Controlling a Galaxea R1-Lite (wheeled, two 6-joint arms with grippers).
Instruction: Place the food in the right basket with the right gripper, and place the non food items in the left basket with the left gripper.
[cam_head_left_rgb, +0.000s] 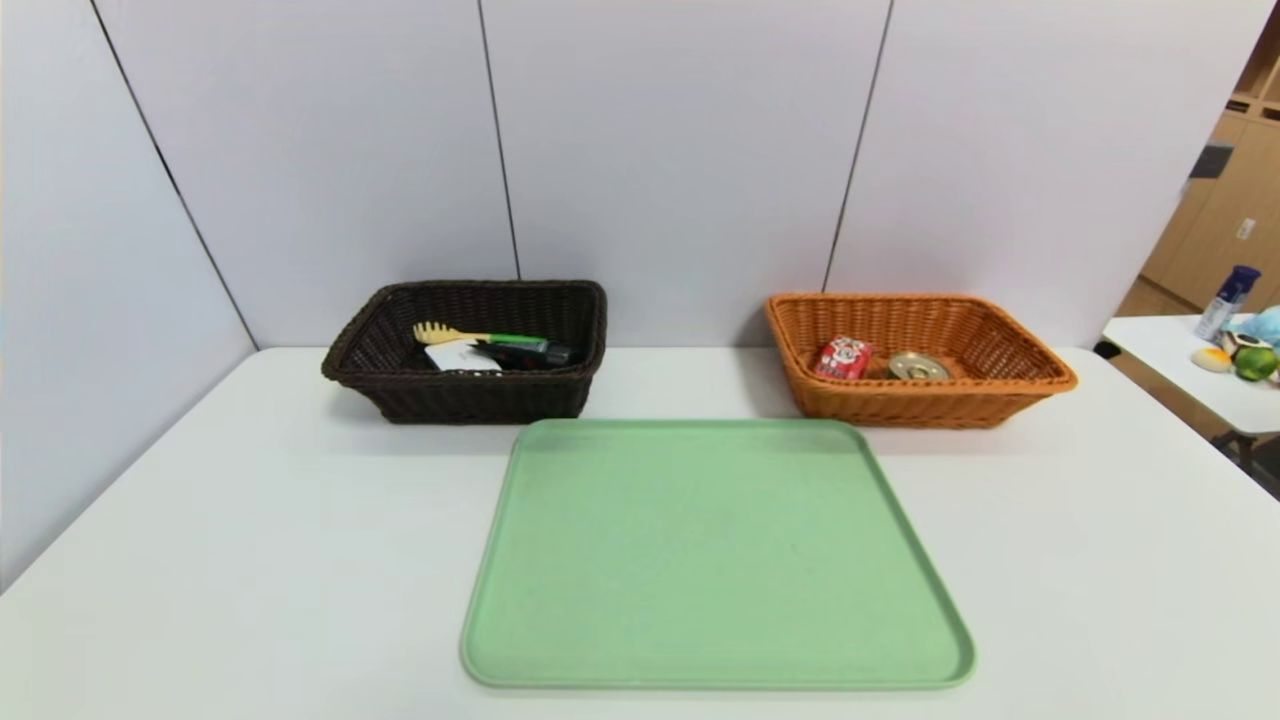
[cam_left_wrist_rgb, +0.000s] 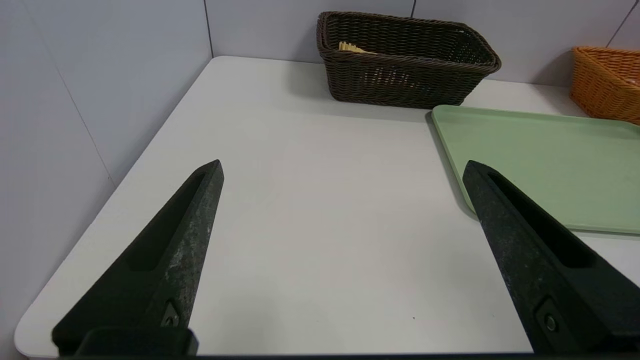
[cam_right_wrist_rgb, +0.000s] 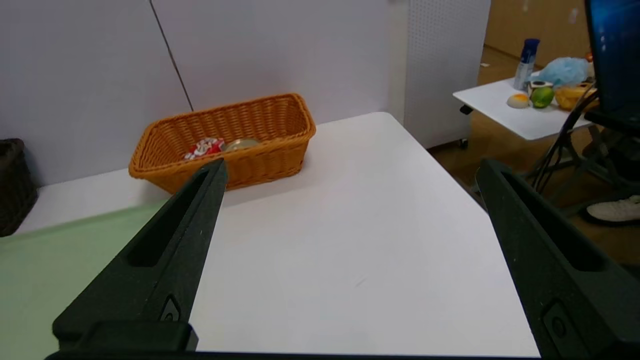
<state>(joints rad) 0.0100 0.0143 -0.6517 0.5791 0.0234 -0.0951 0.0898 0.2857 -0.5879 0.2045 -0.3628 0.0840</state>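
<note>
Nearest, the left pincer (cam_left_wrist_rgb: 342, 167) hangs well above the white bench (cam_head_left_rgb: 200, 560) on the robot's left side, its fingers spread wide and holding nothing. The right pincer (cam_right_wrist_rgb: 350, 167) stands likewise on the right side, fingers wide, nothing between them. Neither arm shows in the head view; both are still moving.

Between them, the green tray (cam_head_left_rgb: 715, 560) lies at the bench's middle and carries nothing.

Farther back, against the wall, the dark brown left basket (cam_head_left_rgb: 470, 395) holds the yellow fork (cam_head_left_rgb: 440, 332) with its green handle, the white case (cam_head_left_rgb: 460, 357) and the dark green tube (cam_head_left_rgb: 525, 352). The spoon cannot be made out. The orange-tan right basket (cam_head_left_rgb: 920, 405) holds the red drink carton (cam_head_left_rgb: 843, 358) and, just beside it, the round tin (cam_head_left_rgb: 917, 366).

Judgement: sorting appears complete, or all but; no item remains on tray or bench. The next move calls only for confirming that the spoon lies hidden in the left basket, after which both arms may come to rest.
</note>
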